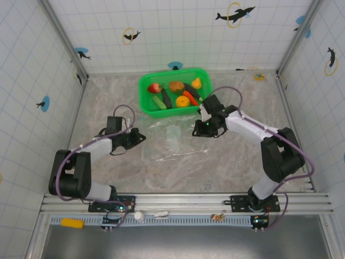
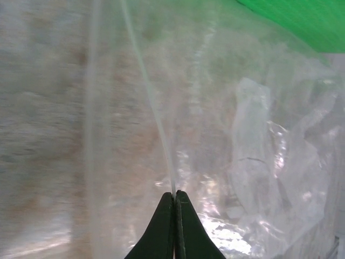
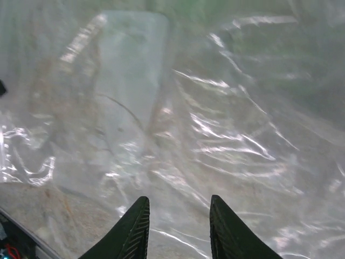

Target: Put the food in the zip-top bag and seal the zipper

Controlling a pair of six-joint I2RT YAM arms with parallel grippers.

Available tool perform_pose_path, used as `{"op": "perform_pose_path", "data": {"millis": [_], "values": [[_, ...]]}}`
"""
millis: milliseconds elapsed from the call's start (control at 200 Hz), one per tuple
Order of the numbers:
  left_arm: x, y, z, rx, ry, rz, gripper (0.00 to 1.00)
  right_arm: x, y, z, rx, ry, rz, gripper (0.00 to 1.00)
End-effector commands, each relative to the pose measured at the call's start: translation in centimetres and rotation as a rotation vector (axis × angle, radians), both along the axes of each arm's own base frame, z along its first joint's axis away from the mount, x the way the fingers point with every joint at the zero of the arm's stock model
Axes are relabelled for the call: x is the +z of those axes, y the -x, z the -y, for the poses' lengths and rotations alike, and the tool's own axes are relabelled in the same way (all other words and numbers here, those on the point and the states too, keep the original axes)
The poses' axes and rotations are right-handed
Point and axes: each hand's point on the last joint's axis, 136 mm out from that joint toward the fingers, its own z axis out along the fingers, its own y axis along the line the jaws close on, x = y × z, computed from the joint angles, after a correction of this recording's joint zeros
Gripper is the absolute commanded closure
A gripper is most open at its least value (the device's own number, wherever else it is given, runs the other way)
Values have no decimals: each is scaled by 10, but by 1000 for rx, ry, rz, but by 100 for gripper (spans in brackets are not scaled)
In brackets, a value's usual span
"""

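Inside the basket lies food; left hand pinches the bag, right hand half-open.

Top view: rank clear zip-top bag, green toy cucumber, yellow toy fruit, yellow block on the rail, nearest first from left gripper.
1. Clear zip-top bag, pinched by the left gripper.
2. Green toy cucumber, green basket's near left.
3. Yellow toy fruit, basket's far right.
4. Yellow block, near rail, left.
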Motion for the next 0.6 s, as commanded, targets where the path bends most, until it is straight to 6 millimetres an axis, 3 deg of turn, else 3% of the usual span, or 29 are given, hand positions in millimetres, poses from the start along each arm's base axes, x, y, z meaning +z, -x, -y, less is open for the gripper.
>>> {"op": "perform_pose_path", "data": {"millis": [0, 190, 430, 596], "values": [[37, -3, 30, -89, 1, 104, 100, 27, -6, -25, 34, -40, 32, 62], [63, 15, 75, -263, -128, 279, 100, 50, -10, -58, 77, -115, 12, 54], [94, 18, 91, -348, -176, 510, 100, 77, -15, -93, 105, -251, -60, 43], [105, 23, 99, -442, -216, 641, 100, 74, -11, -107, 133, -225, -112, 39]]}}
